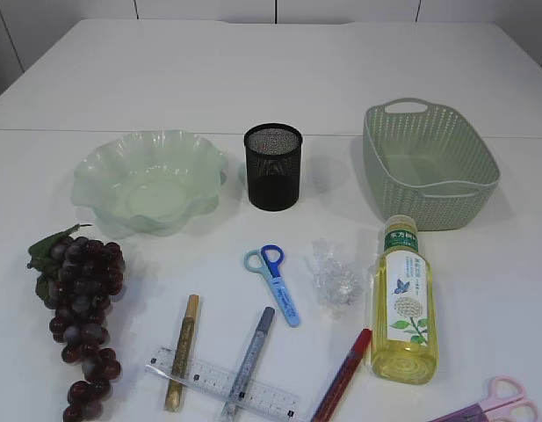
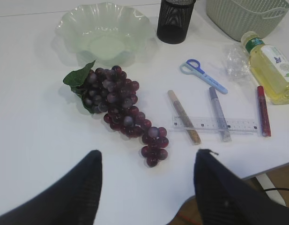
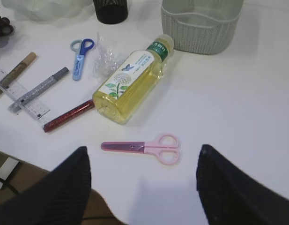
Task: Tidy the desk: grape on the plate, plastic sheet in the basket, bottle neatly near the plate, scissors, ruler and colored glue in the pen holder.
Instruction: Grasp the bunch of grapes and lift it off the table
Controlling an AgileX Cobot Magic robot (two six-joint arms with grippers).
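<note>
Both sets of fingers (image 2: 149, 187) (image 3: 144, 187) stand open, empty. Grape bunch (image 2: 118, 110) lies near the desk's (image 1: 279, 79) front-left edge; a loose grasp may shed it overboard.

The bottle (image 1: 402, 303) carries a white label with a blue butterfly, white flowers and green-banded characters too small to read, and the clear ruler (image 2: 214, 125) shows graduation marks whose numbers cannot be made out.
</note>
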